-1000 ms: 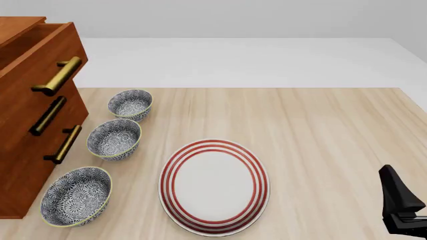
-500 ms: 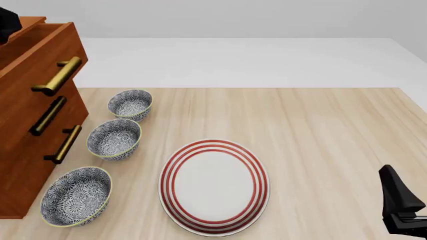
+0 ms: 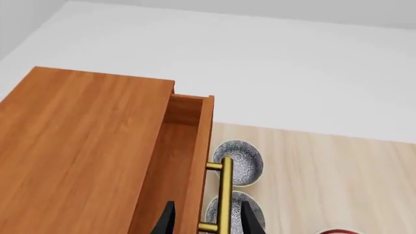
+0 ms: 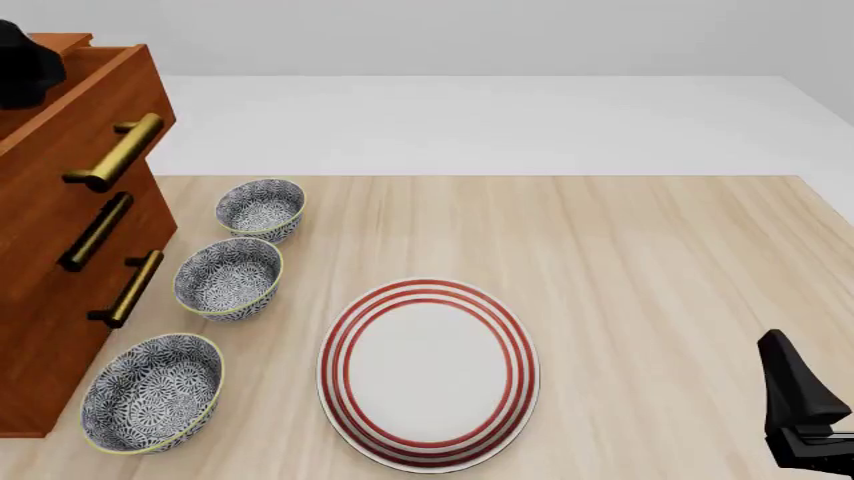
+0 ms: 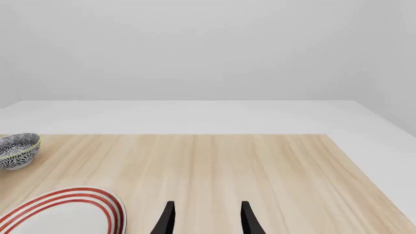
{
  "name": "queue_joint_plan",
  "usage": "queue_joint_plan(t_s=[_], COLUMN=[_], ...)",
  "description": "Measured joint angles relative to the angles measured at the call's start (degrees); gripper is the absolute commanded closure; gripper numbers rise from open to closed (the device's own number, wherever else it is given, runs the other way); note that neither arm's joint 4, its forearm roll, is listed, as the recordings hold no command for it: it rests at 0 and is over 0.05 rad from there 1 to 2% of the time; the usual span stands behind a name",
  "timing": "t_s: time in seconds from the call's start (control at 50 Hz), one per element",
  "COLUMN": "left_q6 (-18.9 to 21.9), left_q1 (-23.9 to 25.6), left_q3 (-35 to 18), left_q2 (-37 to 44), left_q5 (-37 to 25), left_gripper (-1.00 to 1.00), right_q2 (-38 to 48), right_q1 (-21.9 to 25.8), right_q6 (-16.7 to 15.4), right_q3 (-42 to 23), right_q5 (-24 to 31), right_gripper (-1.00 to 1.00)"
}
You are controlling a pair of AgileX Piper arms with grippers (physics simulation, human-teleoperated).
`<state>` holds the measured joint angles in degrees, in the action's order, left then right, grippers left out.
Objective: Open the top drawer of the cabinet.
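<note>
At the near right corner of the bench (image 4: 641, 260) the right end effector (image 5: 204, 219) hung low over bare wood, its two dark fingers spread apart with nothing between them. Just ahead of it to the left lay a white plate (image 4: 427, 373) ringed in red. Along the left side, a line of three blue-patterned bowls ran away from the near edge: the nearest bowl (image 4: 151, 392), the middle bowl (image 4: 228, 277) and the far bowl (image 4: 260, 209), all standing just beside the cabinet (image 4: 54, 300).

The cabinet rose at the bench's left edge, with its three brass handles facing the bowls. The top drawer (image 3: 195, 161) stood pulled partway out, its front jutting past the two drawers below and its hollow inside showing from above. The left end effector (image 3: 204, 219) hovered above that drawer, its fingers spread on either side of the brass handle (image 3: 224, 195) without gripping it. In the front view only a dark part of the left arm showed at the cabinet's upper corner.
</note>
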<state>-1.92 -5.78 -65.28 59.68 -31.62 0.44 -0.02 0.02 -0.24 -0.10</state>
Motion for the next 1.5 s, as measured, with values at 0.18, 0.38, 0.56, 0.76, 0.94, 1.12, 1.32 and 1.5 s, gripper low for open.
queue_joint_plan(t_s=[0.18,0.38,0.56,0.76,0.94,1.12,1.32,1.5], left_q6=[0.28,0.62,1.04,1.32,1.71,1.86,2.06,2.23], left_q1=[0.03,0.06,-0.09,-0.21,-0.38,-0.47,-0.55,-0.58], left_q3=[0.52,1.21,1.58,2.36,2.9,3.46,3.94,4.38], left_q2=[1.04,2.16,2.86,3.33,3.72,4.39,5.18,5.91], left_q5=[0.73,1.53,1.99,2.68,3.21,3.89,4.67,5.49], left_gripper=[-1.0,-1.0,-1.0,-1.0,-1.0,-1.0,-1.0,-1.0], right_q2=[0.0,0.0,0.0,0.0,0.0,0.01,0.0,0.01], right_q1=[0.0,0.0,0.0,0.0,0.0,0.0,0.0,0.0], right_q6=[0.0,0.0,0.0,0.0,0.0,0.0,0.0,0.0], right_q3=[0.0,0.0,0.0,0.0,0.0,0.0,0.0,0.0], right_q5=[0.0,0.0,0.0,0.0,0.0,0.0,0.0,0.0], right_gripper=[-1.0,-1.0,-1.0,-1.0,-1.0,-1.0,-1.0,-1.0])
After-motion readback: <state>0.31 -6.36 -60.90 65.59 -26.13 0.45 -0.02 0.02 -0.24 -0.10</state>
